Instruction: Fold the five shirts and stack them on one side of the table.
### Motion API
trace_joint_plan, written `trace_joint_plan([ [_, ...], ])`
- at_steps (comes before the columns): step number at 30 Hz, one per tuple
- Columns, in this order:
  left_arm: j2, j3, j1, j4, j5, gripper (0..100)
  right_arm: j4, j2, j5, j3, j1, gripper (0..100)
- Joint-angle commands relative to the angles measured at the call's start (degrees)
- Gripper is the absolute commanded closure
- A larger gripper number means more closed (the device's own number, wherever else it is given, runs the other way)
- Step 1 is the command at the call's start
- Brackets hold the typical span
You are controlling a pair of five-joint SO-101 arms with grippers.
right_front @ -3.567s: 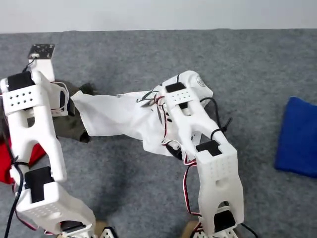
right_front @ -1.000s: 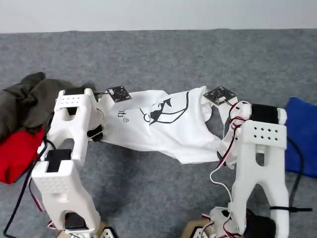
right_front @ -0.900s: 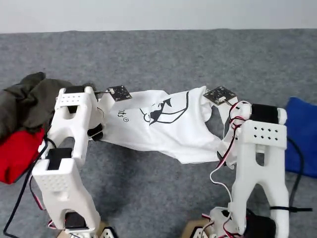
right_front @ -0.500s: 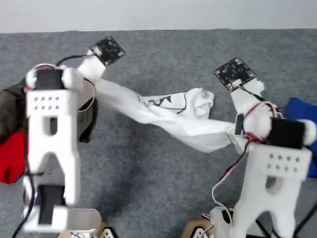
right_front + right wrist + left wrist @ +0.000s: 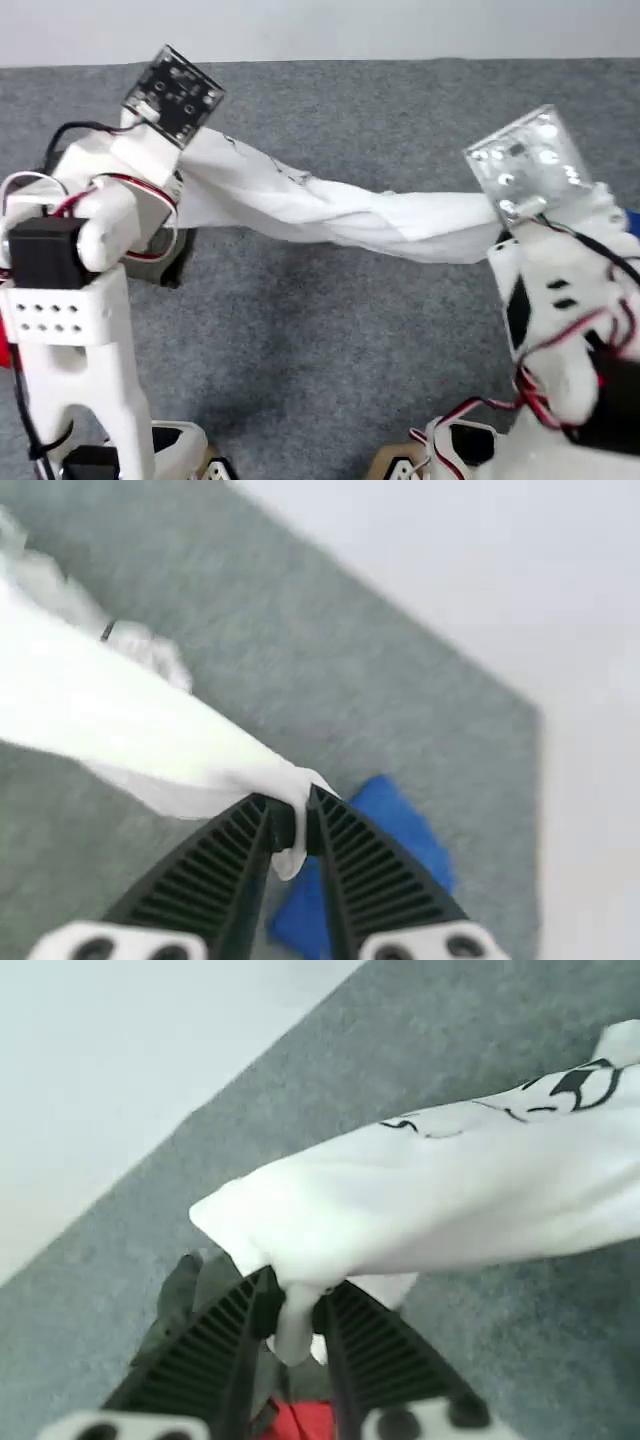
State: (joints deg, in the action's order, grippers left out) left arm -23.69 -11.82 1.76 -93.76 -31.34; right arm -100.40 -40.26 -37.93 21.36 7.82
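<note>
A white shirt (image 5: pixel 330 212) with black print hangs stretched in the air between the two raised arms, high above the grey table (image 5: pixel 330 360). My left gripper (image 5: pixel 292 1305) is shut on one end of the white shirt (image 5: pixel 430 1200). At the other end, the right gripper (image 5: pixel 292 825) is shut on a bunched corner of the white shirt (image 5: pixel 120 730). In the high view the left arm (image 5: pixel 90 250) stands at the left and the right arm (image 5: pixel 560 290) at the right.
A blue shirt (image 5: pixel 370 865) lies on the table below the right gripper. A red garment (image 5: pixel 300 1418) and a dark olive one (image 5: pixel 185 1295) lie under the left gripper. A white wall borders the table's far edge.
Both arms have lifted higher and drawn apart, pulling the white shirt from a sagging drape into a taut band. The wrist boards have come closer to the high camera.
</note>
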Motion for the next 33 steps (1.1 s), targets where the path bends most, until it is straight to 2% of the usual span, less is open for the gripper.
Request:
trace_joint_plan([
  [1, -1.4, -1.8, -2.9, -5.5, -0.6, 100, 0.2, -0.5, 0.9, 5.5, 3.4, 98.8],
  [5, -1.8, 2.6, -3.7, -6.8, -2.3, 100, 0.3, -0.3, -0.3, 5.5, 4.4, 98.8],
  [9, -1.8, 13.1, -3.6, -6.9, -3.4, 100, 0.5, -0.1, -1.4, 2.8, 4.2, 98.8],
  [16, -1.2, 40.7, -4.1, -5.3, -18.2, 100, 0.4, -0.2, -5.3, -8.5, 1.6, 98.8],
  [20, -1.2, 50.9, -4.0, 1.8, -20.2, 99, 0.9, -0.2, -5.5, -15.4, -0.9, 98.8],
  [24, -1.2, 55.0, -4.1, 9.0, -20.1, 95, 0.9, -0.2, -5.2, -19.6, -3.6, 98.8],
  [28, -1.2, 55.3, -4.1, 10.0, -20.0, 86, 0.9, -0.2, -5.1, -20.7, -3.7, 98.8],
  [33, -1.2, 57.3, -6.9, 9.8, -20.0, 86, 0.5, -0.2, -5.1, -20.7, -3.6, 98.8],
])
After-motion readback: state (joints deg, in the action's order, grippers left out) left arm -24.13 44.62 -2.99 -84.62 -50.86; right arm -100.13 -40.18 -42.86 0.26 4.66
